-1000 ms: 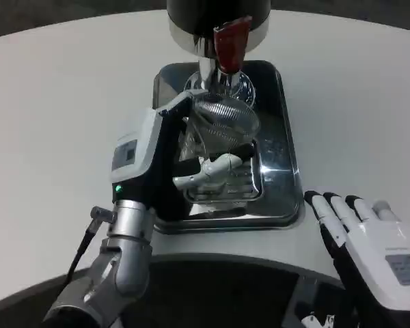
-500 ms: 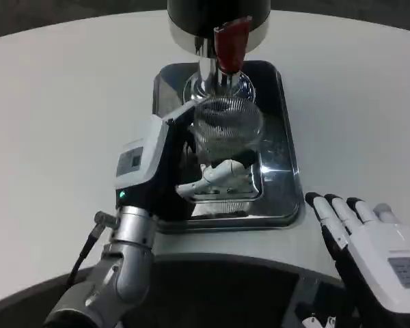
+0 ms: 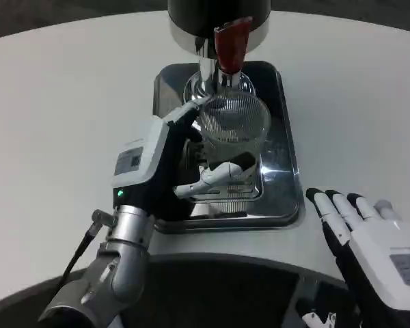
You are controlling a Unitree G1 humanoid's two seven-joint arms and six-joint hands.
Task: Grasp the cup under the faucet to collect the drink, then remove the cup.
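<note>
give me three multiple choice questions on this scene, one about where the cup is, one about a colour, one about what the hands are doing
1. Where is the cup?
A. on the bare table near the right robot hand
B. over the metal tray, just below the faucet
C. lying on its side at the table edge

2. What colour is the faucet handle?
A. red
B. blue
C. yellow

3. What is the left robot hand doing?
A. resting flat on the table
B. pressing the faucet handle
C. letting go of the cup

Answers:
1. B, the clear ribbed cup sits under the spout, above the tray.
2. A, the lever on the dispenser front is red.
3. C, its fingers have opened and are letting go of the cup, while the right robot hand rests apart with fingers spread, holding nothing.
</note>
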